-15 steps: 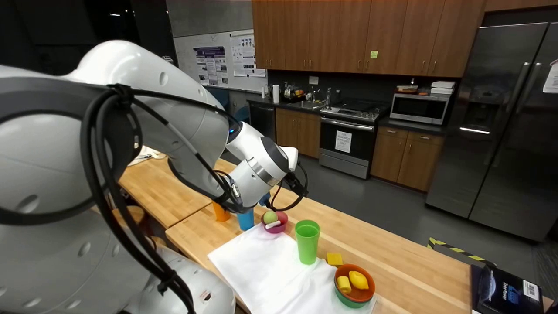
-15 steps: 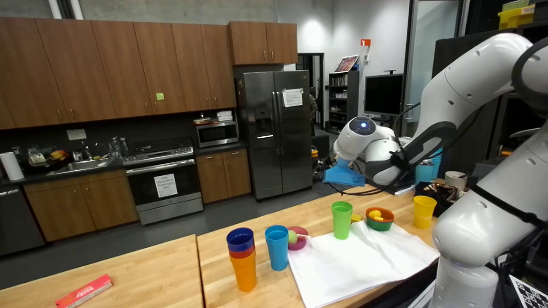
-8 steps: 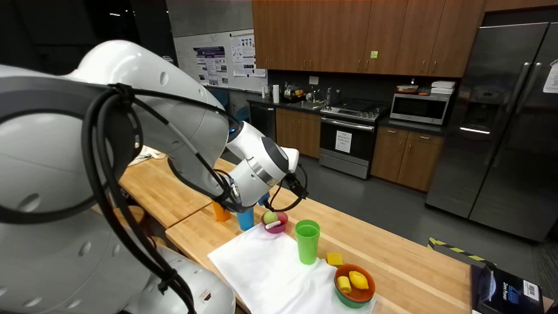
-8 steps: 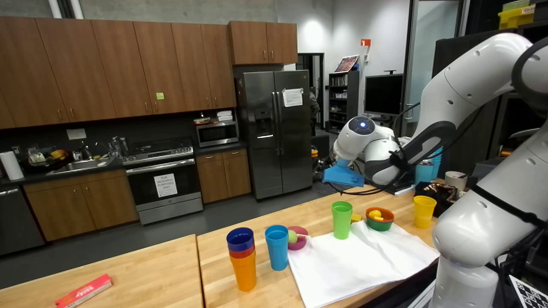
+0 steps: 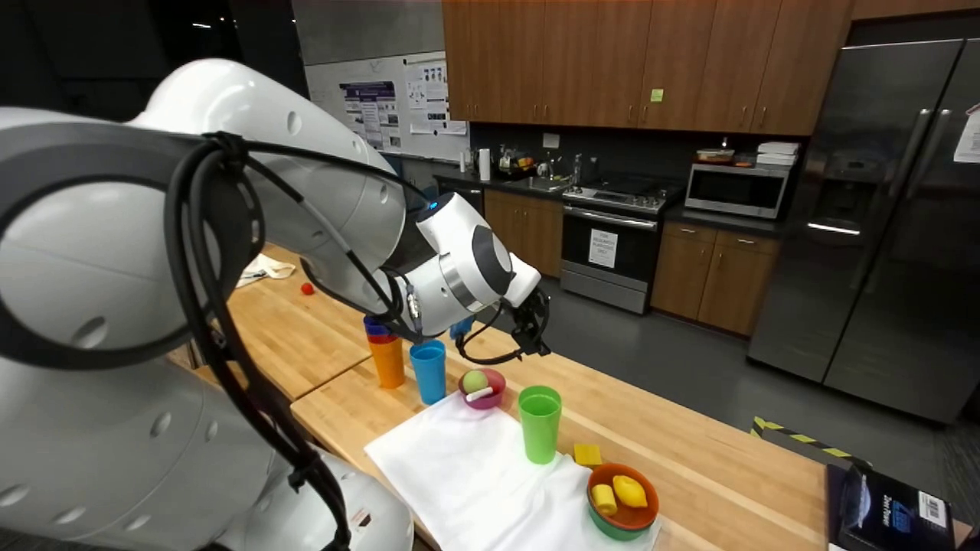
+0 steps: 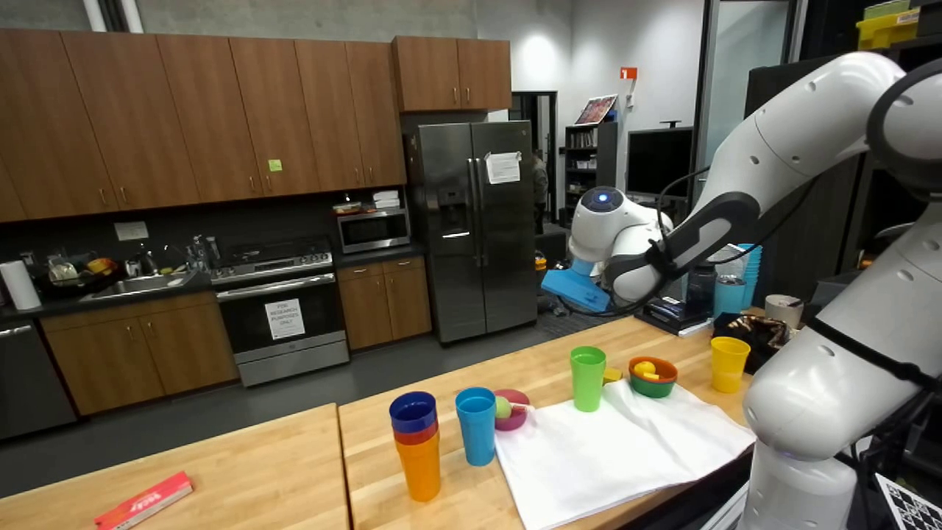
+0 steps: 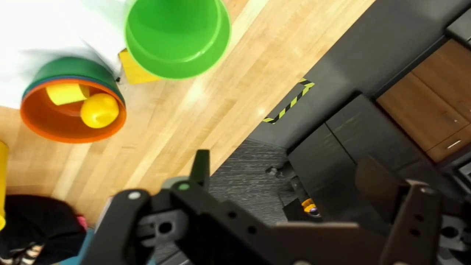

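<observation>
The gripper (image 7: 285,156) hangs with fingers spread wide; in an exterior view the blue mount (image 6: 576,289) hides them. Lower, and apart from the fingers, stands the green cup (image 7: 178,38), cut off by the wrist view's top edge. Nested bowls (image 7: 70,119) near it hold a lemon (image 7: 99,110); only the wrist view shows their blue layer. There, the cup partly covers the yellow block (image 7: 134,71).
</observation>
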You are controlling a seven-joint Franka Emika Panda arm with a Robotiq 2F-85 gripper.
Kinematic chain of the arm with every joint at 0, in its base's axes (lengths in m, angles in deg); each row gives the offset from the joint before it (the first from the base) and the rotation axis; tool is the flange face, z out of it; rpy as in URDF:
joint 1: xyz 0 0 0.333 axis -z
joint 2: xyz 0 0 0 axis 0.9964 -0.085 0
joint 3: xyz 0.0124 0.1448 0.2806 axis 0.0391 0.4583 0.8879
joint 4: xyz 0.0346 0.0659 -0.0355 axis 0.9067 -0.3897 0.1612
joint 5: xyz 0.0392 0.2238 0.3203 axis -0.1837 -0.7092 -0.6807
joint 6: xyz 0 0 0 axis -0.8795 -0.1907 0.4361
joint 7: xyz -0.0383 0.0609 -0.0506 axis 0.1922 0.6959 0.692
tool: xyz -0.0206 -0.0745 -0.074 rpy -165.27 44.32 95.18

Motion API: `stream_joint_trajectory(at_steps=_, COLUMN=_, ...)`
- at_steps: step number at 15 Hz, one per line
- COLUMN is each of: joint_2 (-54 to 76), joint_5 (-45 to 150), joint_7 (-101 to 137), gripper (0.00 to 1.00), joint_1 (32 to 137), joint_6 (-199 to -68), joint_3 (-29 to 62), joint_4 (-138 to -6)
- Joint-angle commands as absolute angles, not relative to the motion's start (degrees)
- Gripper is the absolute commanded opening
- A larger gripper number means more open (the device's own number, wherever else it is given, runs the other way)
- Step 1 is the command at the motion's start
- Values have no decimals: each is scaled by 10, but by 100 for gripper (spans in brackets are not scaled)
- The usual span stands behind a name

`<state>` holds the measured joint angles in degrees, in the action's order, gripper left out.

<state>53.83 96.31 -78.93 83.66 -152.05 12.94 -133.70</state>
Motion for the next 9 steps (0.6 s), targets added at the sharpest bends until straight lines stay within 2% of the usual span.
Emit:
stream_joint_trajectory(at_steps=1, joint_2=520, joint_5=984, joint_7=-918, gripper=100, joint_1=870, joint_6=-1467, joint_3=181, joint_4=-1304)
stream_joint_trajectory(at_steps=2, joint_2=515, joint_5=933, joint_7=-845, gripper=100, joint_1=881, joint_6=-1448, joint_3=207, joint_4=-1306)
stream_joint_trajectory(at_steps=3, joint_2=530, joint_5=940, joint_7=-845, gripper=100, joint_1=890, joint_6=-1486, joint_3=197, joint_4=-1322)
stream_joint_trajectory(at_steps=9, joint_2=517, joint_5=924, joint_7=-869, gripper=100, joint_1=900, joint_6=-1448, joint_3=236, joint_4=-1314)
